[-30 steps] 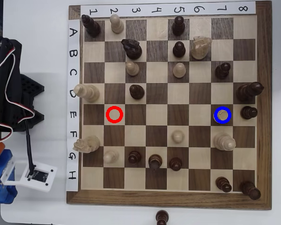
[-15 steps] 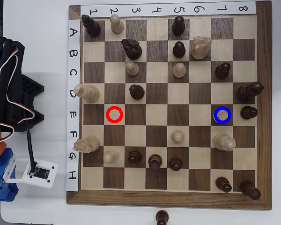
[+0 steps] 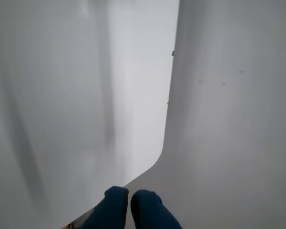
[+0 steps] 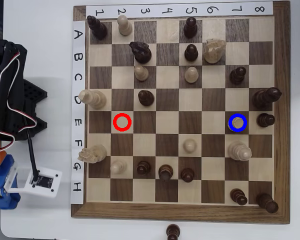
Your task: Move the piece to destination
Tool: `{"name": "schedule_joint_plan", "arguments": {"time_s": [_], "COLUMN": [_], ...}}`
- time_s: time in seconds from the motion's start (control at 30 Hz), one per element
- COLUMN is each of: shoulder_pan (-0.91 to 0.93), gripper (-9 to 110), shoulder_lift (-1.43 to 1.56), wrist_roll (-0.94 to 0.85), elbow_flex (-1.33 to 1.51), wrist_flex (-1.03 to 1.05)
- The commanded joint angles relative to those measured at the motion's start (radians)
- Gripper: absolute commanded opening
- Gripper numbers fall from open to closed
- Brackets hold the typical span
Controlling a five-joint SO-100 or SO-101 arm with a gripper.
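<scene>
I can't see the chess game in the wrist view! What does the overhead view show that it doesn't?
Only the overhead view shows the chessboard, the red ring and the blue ring with a cream pawn inside. Only the wrist view shows the blue fingers, pressed together. Both show the white table.

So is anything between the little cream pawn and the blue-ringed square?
Nothing visible. The cream pawn already seems to sit inside the blue ring; the nearest dark piece stands apart on the next square to the right.
</scene>
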Motion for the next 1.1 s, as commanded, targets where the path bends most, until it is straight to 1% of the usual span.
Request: {"name": "schedule_joint_plan", "arguments": {"time_s": [0.0,1.07], "shoulder_pan": [0.055,0.057], "gripper": [0,0], "shoulder_lift": [0.058,0.058], "wrist_roll": [-0.086,-0.075], "elbow_flex": [-0.043,-0.043], "wrist_flex": [0.126,0.117]}}
